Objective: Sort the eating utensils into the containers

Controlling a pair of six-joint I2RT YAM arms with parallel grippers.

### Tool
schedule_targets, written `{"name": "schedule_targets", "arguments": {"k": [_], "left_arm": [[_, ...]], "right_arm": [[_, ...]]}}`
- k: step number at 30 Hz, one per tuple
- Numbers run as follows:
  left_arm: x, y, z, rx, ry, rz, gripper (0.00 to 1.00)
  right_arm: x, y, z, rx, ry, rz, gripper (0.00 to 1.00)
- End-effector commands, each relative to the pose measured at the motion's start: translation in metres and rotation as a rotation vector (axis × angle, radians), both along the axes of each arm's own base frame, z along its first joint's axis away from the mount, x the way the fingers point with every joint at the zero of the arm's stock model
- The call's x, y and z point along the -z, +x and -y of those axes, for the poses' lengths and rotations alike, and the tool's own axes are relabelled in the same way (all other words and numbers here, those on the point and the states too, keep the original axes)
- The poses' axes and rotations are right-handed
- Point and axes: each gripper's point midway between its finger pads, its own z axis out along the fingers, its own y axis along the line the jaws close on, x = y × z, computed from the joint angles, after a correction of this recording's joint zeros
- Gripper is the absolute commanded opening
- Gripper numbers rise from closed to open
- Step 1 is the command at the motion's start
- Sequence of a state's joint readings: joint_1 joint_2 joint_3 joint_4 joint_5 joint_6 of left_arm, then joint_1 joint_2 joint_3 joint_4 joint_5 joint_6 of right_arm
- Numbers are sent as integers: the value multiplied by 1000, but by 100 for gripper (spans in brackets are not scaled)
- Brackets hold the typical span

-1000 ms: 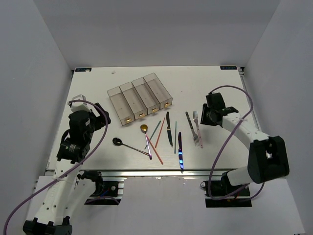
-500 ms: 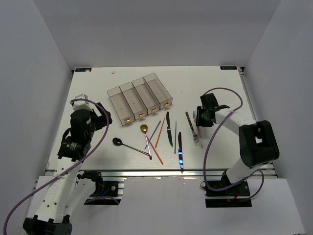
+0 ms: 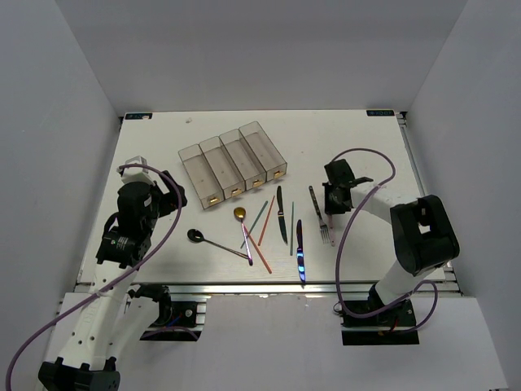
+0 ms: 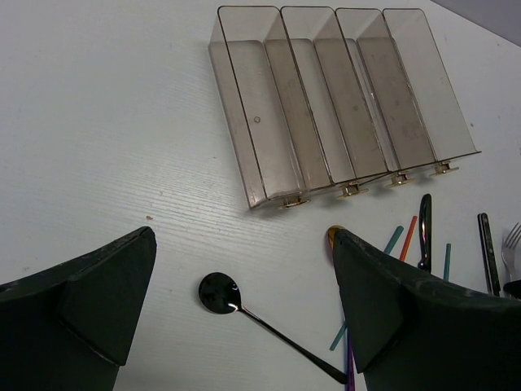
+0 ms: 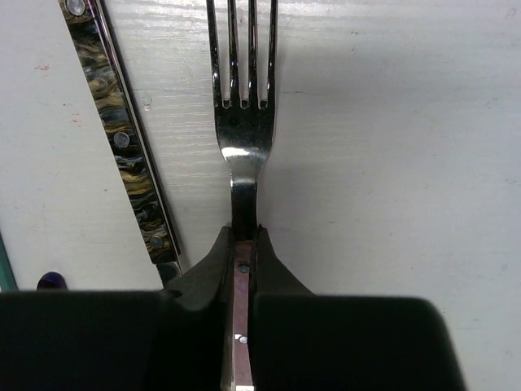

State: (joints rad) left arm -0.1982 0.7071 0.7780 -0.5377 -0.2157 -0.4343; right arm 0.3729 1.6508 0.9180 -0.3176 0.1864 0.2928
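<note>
The right jaws pinch the pink riveted handle of a silvery metal fork [image 5: 242, 98] lying flat on the white bench [image 3: 163, 130], towards its right edge. The left jaws gape wide near the left edge.

The fork [image 5: 242, 138] is silvery, its neighbour's handle [image 5: 130, 167] mottled brown-gold (perhaps tortoiseshell-patterned).

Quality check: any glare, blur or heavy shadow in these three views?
Top view: even light, sharp, faint shadows. Left wrist view: bins and dark spoon crisp; the near fingers are dark and soft-edged. Right wrist view: fork sharp, a bright glint on its neck, grey shadow on the table to its right.
</note>
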Motion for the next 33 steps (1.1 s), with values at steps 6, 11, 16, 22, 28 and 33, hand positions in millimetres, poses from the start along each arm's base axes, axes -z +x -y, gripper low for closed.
{"name": "schedule_targets", "arguments": {"k": [6,11,16,22,28,33], "left_arm": [[-3,2,2,17,-2,18,98],[-2,2,1,8,0,13,98],[-1,2,-1,-3,4,11,98],[2,3,1,6,4,-2,98],[4,4,1,8,4,-8,98],[5,5,3,18,2,-14,98]], "right_arm": [[-61,44,17,85,-132,161,0],[-131,106,-67,-177,95,305,0],[-174,148,-142,-396,318,410,0],[-195,196,-198,-460,444,569,0],[-192,236,-236,-468,440,624,0],[-185,251,-248,-460,381,655,0]]}}
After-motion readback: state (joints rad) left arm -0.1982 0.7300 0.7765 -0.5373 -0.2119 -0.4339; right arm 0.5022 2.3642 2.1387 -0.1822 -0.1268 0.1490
